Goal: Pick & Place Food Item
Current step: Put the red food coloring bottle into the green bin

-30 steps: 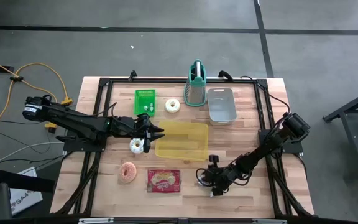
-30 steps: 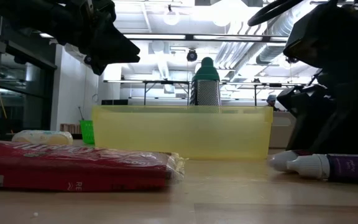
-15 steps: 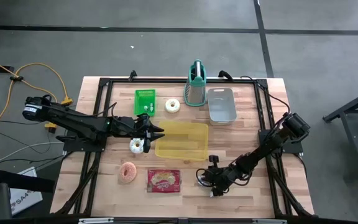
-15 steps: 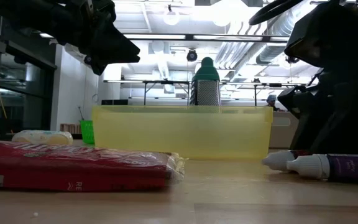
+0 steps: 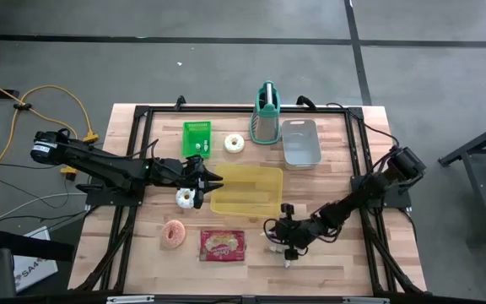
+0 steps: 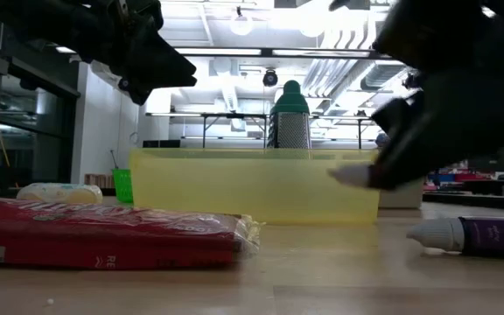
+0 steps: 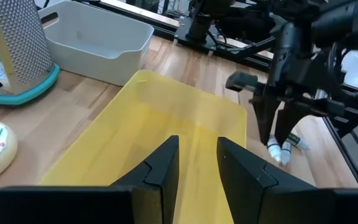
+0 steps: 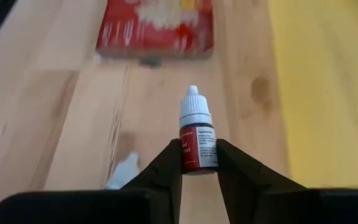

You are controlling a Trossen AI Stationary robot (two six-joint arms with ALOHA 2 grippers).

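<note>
From the high view, we see the right gripper (image 5: pixel 283 247) near the front of the table (image 5: pixel 353 270), just beside the front right corner of the yellow bin (image 5: pixel 245 191). The left gripper (image 5: pixel 212 179) hovers at the bin's left edge, with a white donut (image 5: pixel 186 197) just below it; a pink donut (image 5: pixel 174 233) and a red packet (image 5: pixel 223 245) lie farther forward. This view does not show what the right gripper carries.

In the low view, we find the right gripper (image 6: pixel 370 175) raised off the table with a white tip poking out toward the bin (image 6: pixel 254 185), while a purple bottle (image 6: pixel 466 235) lies on the wood beneath it. Height off the table reads only here.

The left wrist view shows the left arm's fingers (image 7: pixel 160 168) close together with nothing between them, hanging over the bin (image 7: pixel 135 149).

The right wrist view settles the grip: the fingers (image 8: pixel 166 165) are clamped on a small red dropper bottle (image 8: pixel 197 140), cap pointing forward, above bare wood.

We judge the pick done and the carry in hand. Next, the bottle should travel over the bin's rim before the fingers part.
</note>
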